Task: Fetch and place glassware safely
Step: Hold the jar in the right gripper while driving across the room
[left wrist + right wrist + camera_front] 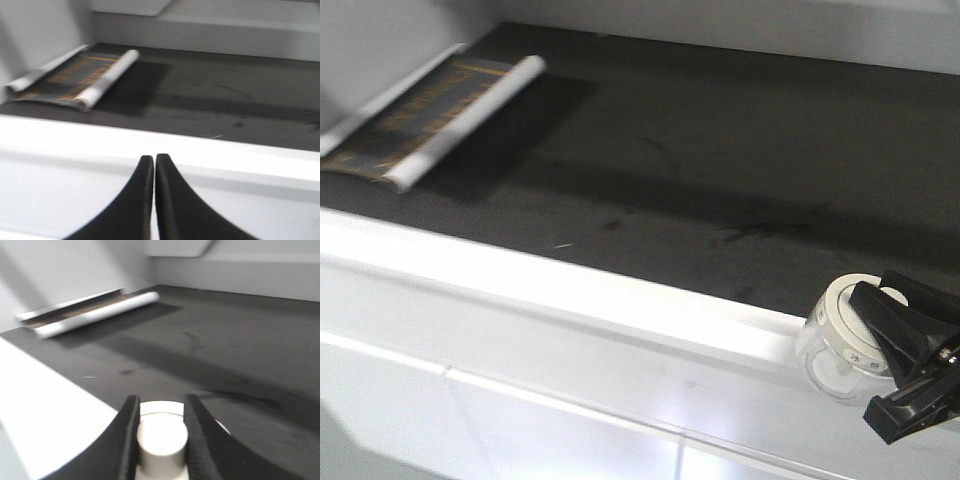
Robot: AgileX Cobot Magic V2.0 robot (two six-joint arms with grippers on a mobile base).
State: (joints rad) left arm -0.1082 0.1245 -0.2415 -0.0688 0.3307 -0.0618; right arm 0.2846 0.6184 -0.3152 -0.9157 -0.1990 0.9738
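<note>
Pinching the lid knob (162,440) of the glass jar (825,352), right fingers (123,440) grip; left fingers (134,202) meet, empty.

place: plain indoor test bench, kind unclear | cues: white ledge (570,290), dark mat (720,150), curled booklet (430,115)

Dark surface (720,150) open — curled booklet (430,115) occupies one corner

My front camera is looking down across the dark desk (740,170) from beyond its white rim (570,290); my left wrist camera is peering low over my left claw (153,159); my right one is hugging my right claw (161,399) and the jar (162,440); all are sharing the rolled mat (430,115) far left.
</note>
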